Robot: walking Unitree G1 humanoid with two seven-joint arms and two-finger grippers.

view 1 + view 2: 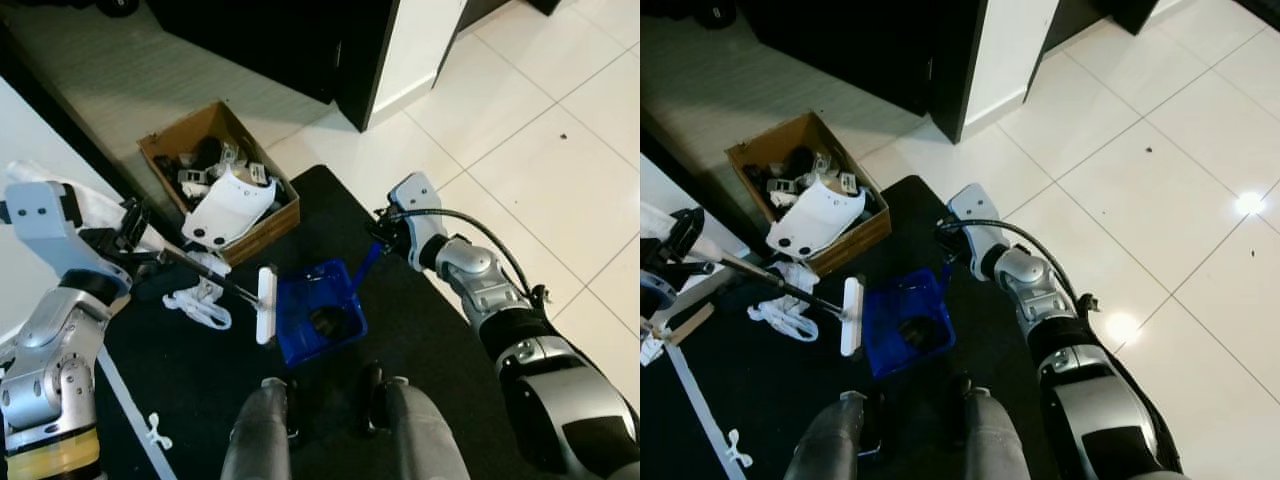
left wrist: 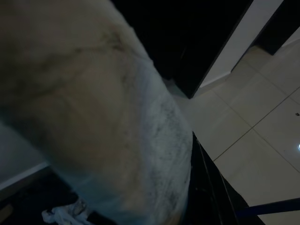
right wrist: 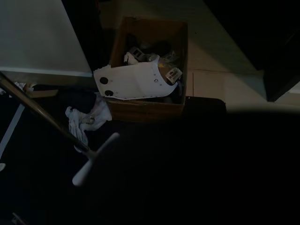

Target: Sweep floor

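Legs point(image 1: 330, 435) stand on black mat point(image 1: 200, 370). Left hand point(image 1: 135, 240) grips the broom point(image 1: 266, 305) handle's upper end; white head abuts blue dustpan point(image 1: 320, 312), whose handle right hand point(image 1: 385, 238) holds. Both: light, rigid; grip handles.

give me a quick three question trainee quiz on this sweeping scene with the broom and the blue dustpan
1. True or false: the white broom head lies beside the blue dustpan on the black mat.
2. What holds the white panel? A) cardboard box B) the dustpan C) a white floor tile
3. Fill in: the right gripper is at the dustpan's blue ____.

Key: 1 true. 2 A. 3 handle.
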